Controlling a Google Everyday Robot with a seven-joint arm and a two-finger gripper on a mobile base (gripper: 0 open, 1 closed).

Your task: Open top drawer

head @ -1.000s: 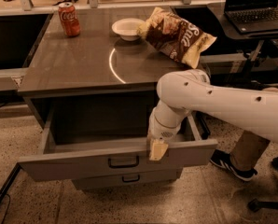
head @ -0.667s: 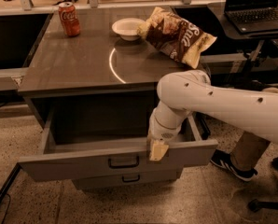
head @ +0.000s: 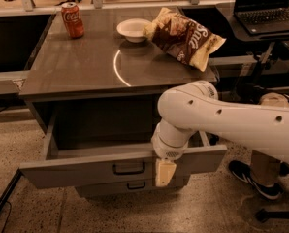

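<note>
Change since earlier: the arm and gripper (head: 165, 173) had sunk slightly against the drawer front, while the top drawer (head: 86, 171) held the same position.
Gripper: it hung at the outer face of the top drawer's front panel, just right of the dark handle (head: 129, 168), with the white wrist leaning over the panel's upper edge.
Grip: whether the gripper was open or closed could not be told, as only one tan piece showed in front of the panel.
Top drawer: a wide grey metal front, pulled well out from under the tabletop (head: 86, 67), with its dark inside exposed and nothing visible in it. It sat a little askew, with the left end lower in view.
Below: a narrower drawer (head: 101, 188) stayed shut beneath it.
On the tabletop: a Coca-Cola can (head: 72, 19), a white bowl (head: 134, 29) and a chip bag (head: 183, 37), all well back from the front edge.
Step in hand: the pull looked nearly or fully finished.
Next move: probably a short last draw outward if any travel remained, then a clean lift away from the panel without nudging it back.
</note>
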